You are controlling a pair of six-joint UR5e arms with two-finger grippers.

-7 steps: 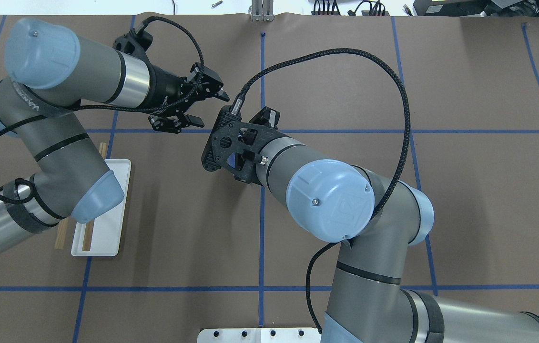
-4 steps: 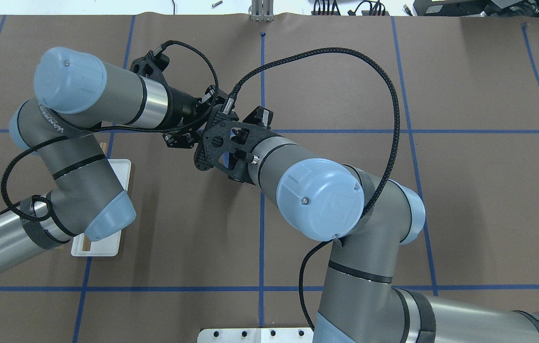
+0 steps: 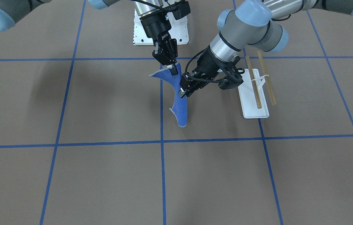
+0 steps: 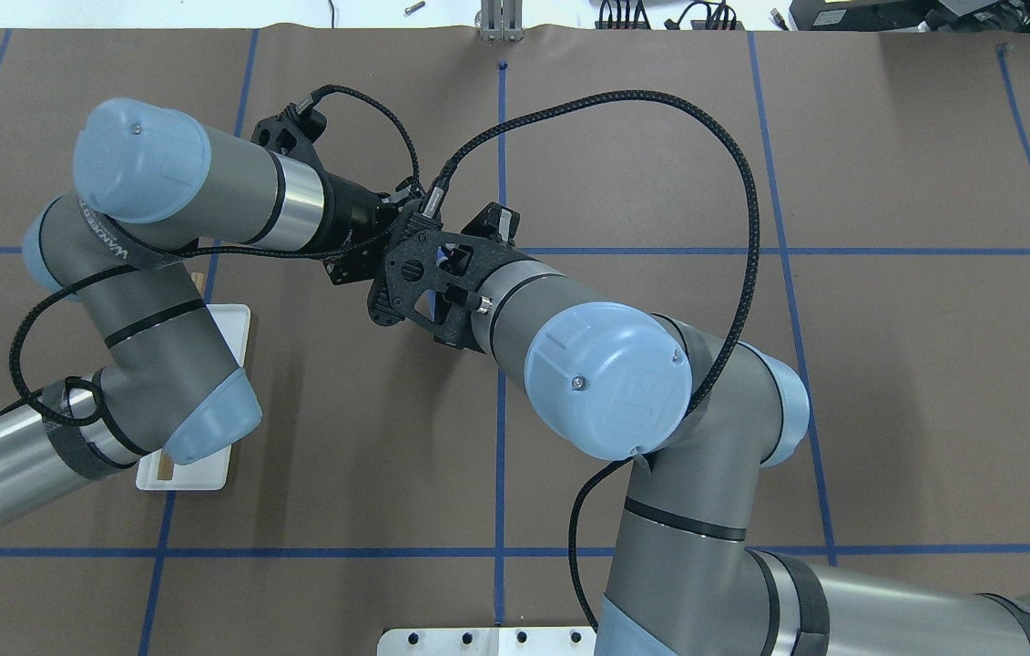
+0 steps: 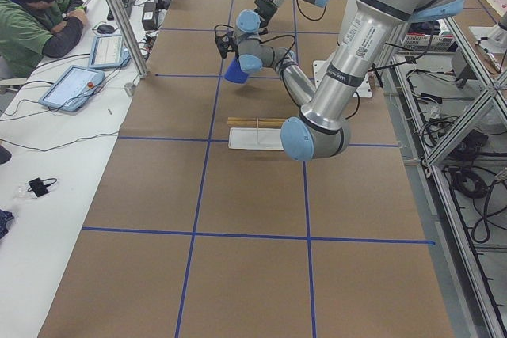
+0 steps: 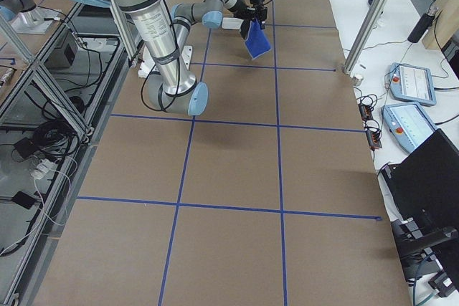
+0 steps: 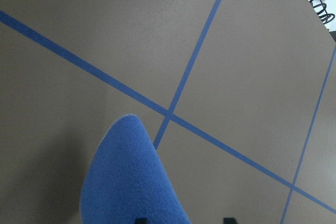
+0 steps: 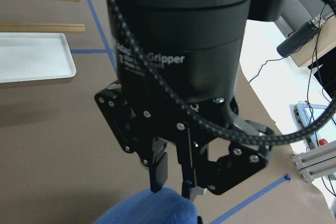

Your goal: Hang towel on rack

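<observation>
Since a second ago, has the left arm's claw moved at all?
Yes. Seen from overhead, the left gripper has shifted right, toward the central blue tape line, and now sits tucked under the right arm's wrist.

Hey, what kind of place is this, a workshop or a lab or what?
Probably a robotics lab set up for recording. A left arm and a right arm work over a table papered brown with a blue tape grid. An operator sits alongside with control tablets, and cables lie under aluminium framing.
</observation>
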